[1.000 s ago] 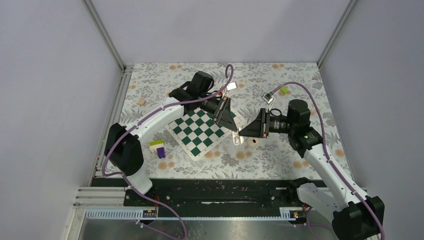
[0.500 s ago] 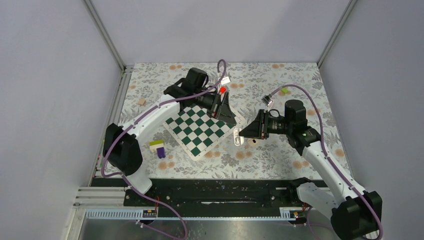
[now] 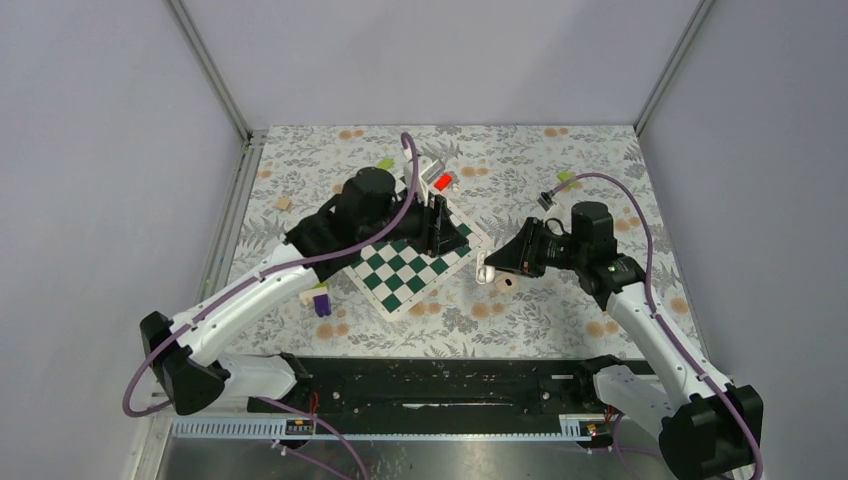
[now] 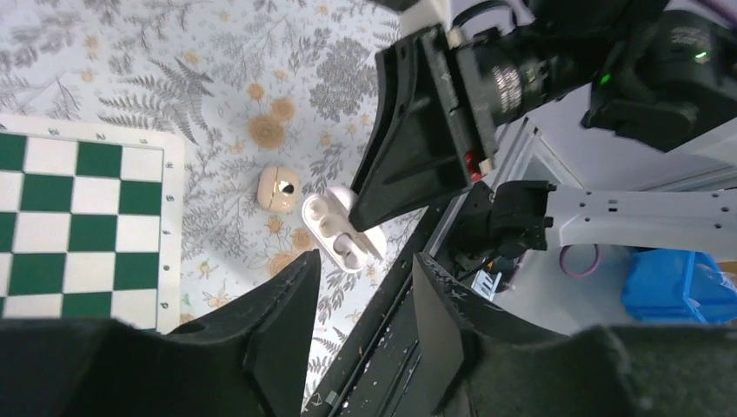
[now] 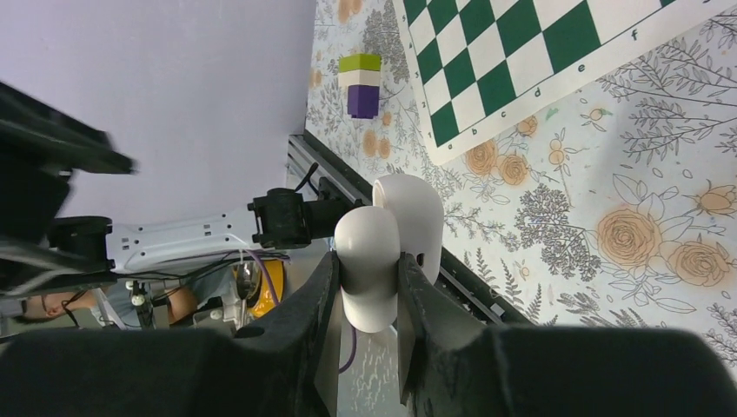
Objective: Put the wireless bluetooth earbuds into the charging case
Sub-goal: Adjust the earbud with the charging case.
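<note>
Hanging near the middle of the floral surface (image 3: pixel 560 170), just off the chessboard's (image 3: pixel 400 272) right corner, the right gripper (image 3: pixel 484 267) is clenched on the open white charging case. The beige block lies just beside. Pale grey walls (image 3: pixel 430 60) surround.

Left wrist: the left gripper (image 4: pixel 367 261) is released, empty. The beige block's dark hollow faces up.

Right wrist: the two white ovals' long axes run along the fingers (image 5: pixel 322 300), rounded ends outward.
</note>
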